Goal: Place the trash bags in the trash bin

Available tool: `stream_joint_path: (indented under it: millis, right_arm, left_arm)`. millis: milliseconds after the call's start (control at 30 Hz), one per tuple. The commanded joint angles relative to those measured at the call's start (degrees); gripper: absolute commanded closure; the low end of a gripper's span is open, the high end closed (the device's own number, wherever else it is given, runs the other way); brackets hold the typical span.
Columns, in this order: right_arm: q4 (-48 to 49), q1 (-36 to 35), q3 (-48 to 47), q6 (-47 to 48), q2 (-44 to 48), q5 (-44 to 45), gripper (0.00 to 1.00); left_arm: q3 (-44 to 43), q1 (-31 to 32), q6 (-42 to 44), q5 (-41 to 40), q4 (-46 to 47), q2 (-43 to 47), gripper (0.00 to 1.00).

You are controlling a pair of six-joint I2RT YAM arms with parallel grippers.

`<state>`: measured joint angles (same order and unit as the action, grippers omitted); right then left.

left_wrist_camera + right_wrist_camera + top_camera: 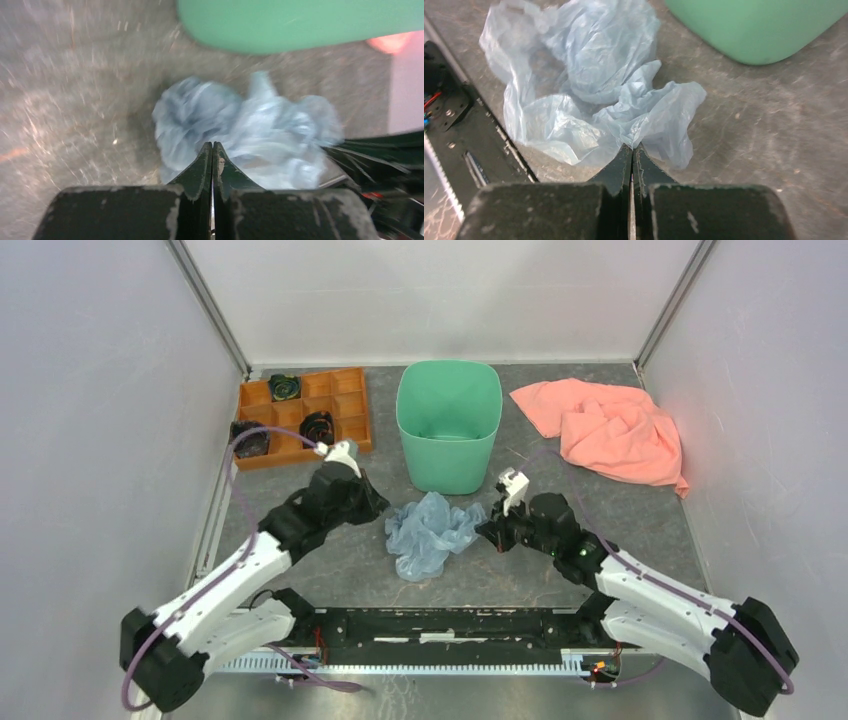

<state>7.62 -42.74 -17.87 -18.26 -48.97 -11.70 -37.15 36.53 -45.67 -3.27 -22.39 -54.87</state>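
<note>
The crumpled pale blue trash bag (430,528) lies on the grey table just in front of the mint-green trash bin (446,465). My left gripper (378,508) is at the bag's left edge. In the blurred left wrist view its jaws (212,145) are pressed together with the bag (260,120) bulging on both sides of the tips. My right gripper (487,530) is at the bag's right edge. Its jaws (632,146) are shut, with a fold of the bag (584,75) gathered into the tips. The bin (300,25) (759,25) stands upright just beyond.
An orange compartment tray (352,410) holding dark parts sits at the back left. A salmon-pink cloth (610,430) lies at the back right. A black rail (450,625) runs along the near edge between the arm bases. White walls close in three sides.
</note>
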Motion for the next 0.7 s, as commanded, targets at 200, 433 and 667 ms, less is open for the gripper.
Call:
stream_joint_path:
  millis: [200, 433, 667]
  right_arm:
    - [-14.23, -4.16, -33.65, 8.11, -2.01, -4.19, 1.0]
    - [-8.86, -4.34, -16.73, 8.89, 2.52, -3.5, 1.0]
    - [-14.49, 2.75, -1.84, -5.65, 11.25, 13.41, 1.0]
  left_arm:
    - [-34.08, -0.23, 8.98, 1.13, -3.53, 18.51, 0.98]
    - [-23.26, -0.24, -1.02, -7.57, -21.72, 17.27, 0.77]
    - [-6.12, -0.24, -3.16, -1.12, -13.26, 16.73, 0.42]
